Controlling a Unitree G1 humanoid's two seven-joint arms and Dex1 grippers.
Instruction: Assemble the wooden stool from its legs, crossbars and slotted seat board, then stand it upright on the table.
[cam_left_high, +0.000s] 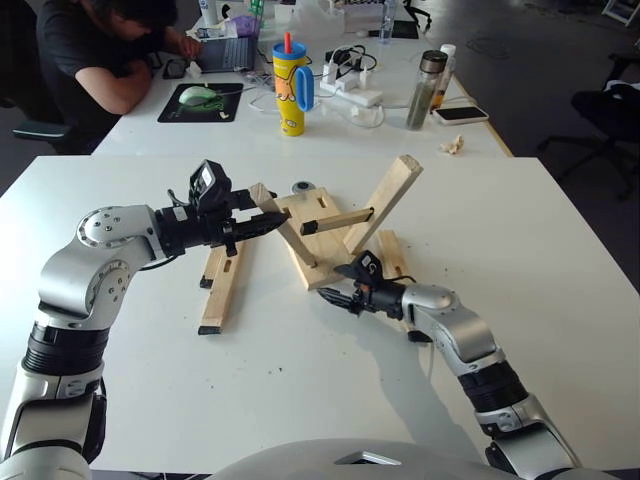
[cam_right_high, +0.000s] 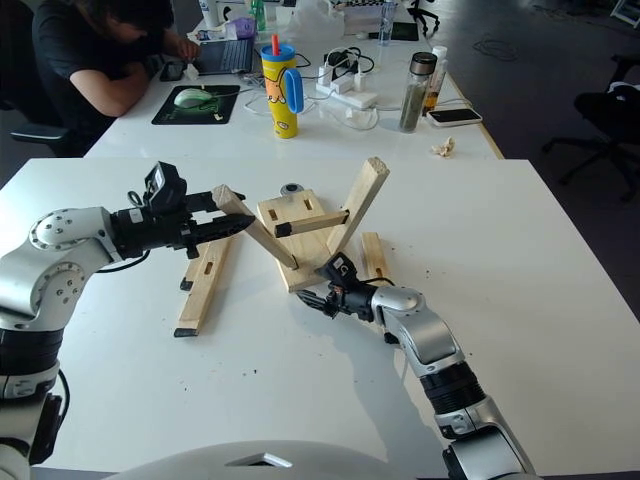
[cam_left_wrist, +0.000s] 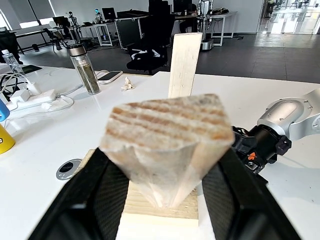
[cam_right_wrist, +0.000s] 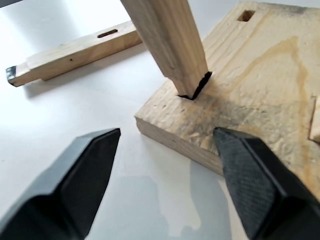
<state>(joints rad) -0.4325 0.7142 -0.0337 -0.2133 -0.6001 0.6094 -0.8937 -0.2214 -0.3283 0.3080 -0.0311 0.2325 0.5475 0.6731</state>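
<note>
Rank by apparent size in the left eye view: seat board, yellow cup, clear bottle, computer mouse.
1. seat board, though nearness to the camera helps
2. yellow cup
3. clear bottle, similar height but slimmer
4. computer mouse

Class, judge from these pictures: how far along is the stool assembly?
Done: the held leg and a second leg slant from the flat board, a crossbar between them. In hand: left jaws clamp the held leg's top; right jaws open at the board's corner. Left: fit the loose pieces, then stand it upright.
</note>
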